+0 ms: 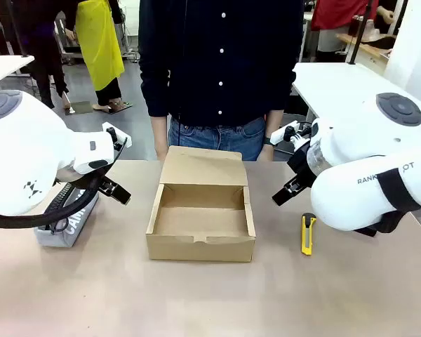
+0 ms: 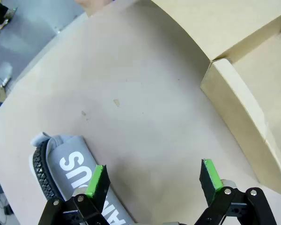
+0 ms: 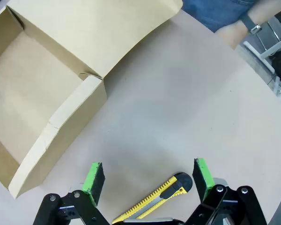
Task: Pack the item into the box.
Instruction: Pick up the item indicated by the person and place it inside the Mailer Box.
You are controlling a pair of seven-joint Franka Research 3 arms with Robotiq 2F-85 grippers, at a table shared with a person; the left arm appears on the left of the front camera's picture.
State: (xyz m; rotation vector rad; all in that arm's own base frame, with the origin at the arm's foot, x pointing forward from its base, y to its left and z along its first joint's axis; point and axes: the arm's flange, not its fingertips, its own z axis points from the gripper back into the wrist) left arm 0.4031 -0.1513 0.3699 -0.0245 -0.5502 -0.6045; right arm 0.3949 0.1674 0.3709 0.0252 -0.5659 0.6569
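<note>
Brown cardboard sets the scene: the box (image 1: 201,249) sits in the middle of the table (image 1: 210,302), its lid flap (image 1: 203,167) thrown back toward the person (image 1: 221,63) at the far side, and its floor is bare. So the packing has not begun; the item is not in the box and neither arm has it.

The left gripper (image 2: 154,178) hangs with its green pads spread wide and nothing between them, above the table by the grey pencil case (image 2: 70,164). The right gripper (image 3: 149,174) is likewise spread and empty, poised over the yellow-and-black utility knife (image 3: 154,197) (which may be the thing to pack).

I judge this to be the waiting or search step. The next move calls for choosing the item, perhaps the utility knife, closing on it along its narrow width, then carrying it over the open box.
</note>
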